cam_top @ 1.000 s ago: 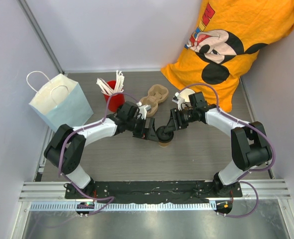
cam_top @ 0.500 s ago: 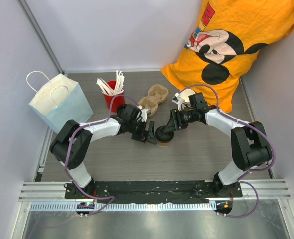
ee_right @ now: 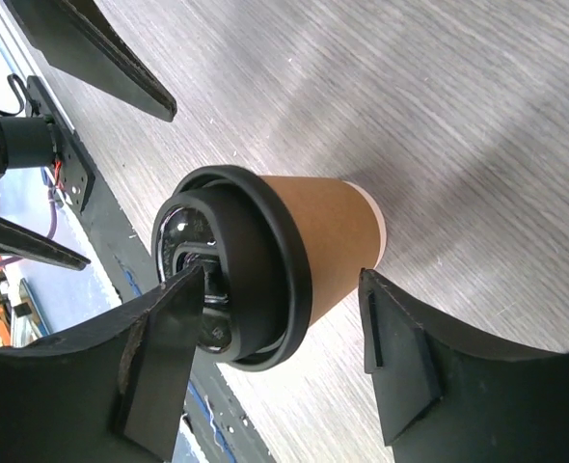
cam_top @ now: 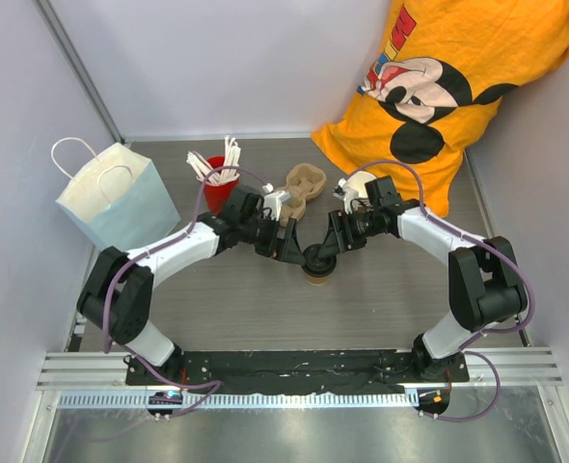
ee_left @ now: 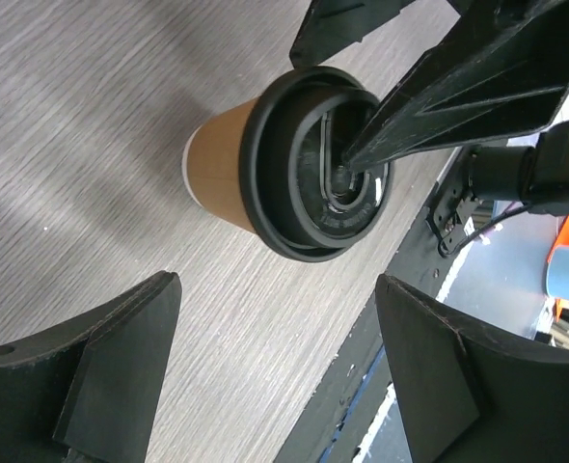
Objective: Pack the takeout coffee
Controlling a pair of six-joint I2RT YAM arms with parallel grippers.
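While both claws stand apart, the right gripper straddles the cup, one fingertip on its lid; the left gripper hangs just beside it.

Cup: brown kraft paper, matt, smooth.
Lid: black plastic, slight sheen.
Table: grey wood-grain, matt, finely ridged; possibly laminate.
Far-left bag: pale blue paper, matt.
Far-right shirt: orange cloth, creased.

Top view overhead, wide; wrist views close, sharing cup.
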